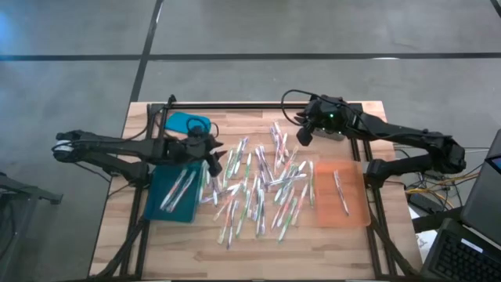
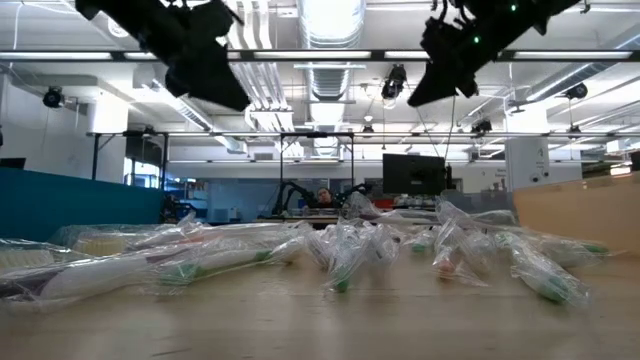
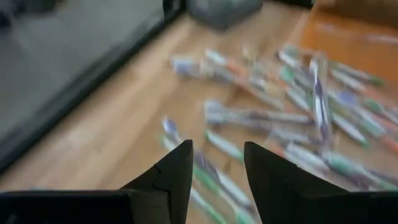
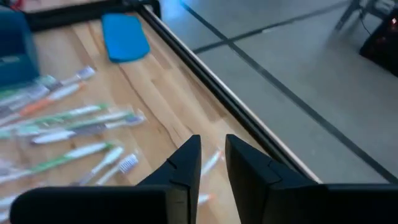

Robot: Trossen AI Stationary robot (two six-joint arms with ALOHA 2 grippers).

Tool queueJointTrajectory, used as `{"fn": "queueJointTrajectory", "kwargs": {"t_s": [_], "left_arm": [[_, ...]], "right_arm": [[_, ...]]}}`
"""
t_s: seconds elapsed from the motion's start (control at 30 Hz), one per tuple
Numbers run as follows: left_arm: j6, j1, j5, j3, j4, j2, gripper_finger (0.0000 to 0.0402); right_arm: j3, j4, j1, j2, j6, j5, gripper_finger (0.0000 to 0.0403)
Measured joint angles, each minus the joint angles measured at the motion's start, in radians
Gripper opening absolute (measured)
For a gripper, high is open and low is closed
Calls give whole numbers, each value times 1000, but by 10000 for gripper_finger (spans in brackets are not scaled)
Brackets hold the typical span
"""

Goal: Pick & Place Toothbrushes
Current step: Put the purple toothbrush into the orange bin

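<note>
Pale plastic-wrapped toothbrushes (image 1: 262, 188) lie scattered mid-counter (image 1: 313, 243), long axes mostly front-to-back. Left gripper (image 1: 213, 159) fingers parted, empty; right gripper (image 1: 301, 135), near the far edge, fingers narrowly apart, empty.

Dozens of thin, pale toothbrushes (image 1: 262, 184) with green, pink or orange parts lie scattered flat at frame centre. A few lie left of centre; one lies right.

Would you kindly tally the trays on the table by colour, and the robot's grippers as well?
Teal tray: 1
Orange tray: 1
Grippers: 2, the left gripper and the right gripper
Total: 4
</note>
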Motion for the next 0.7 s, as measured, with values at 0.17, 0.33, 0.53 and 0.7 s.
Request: {"fn": "queueJointTrajectory", "kwargs": {"t_s": [0.17, 0.33, 0.53, 0.7], "left_arm": [[136, 4, -32, 0, 151, 0, 149], [216, 30, -31, 0, 277, 0, 149], [297, 81, 8, 0, 376, 0, 149], [325, 150, 137, 0, 413, 5, 149]], "right_arm": [[67, -9, 60, 0, 1, 0, 82], [122, -23, 136, 0, 2, 2, 82], [155, -35, 230, 0, 1, 4, 61], [166, -89, 295, 0, 9, 7, 45]]}}
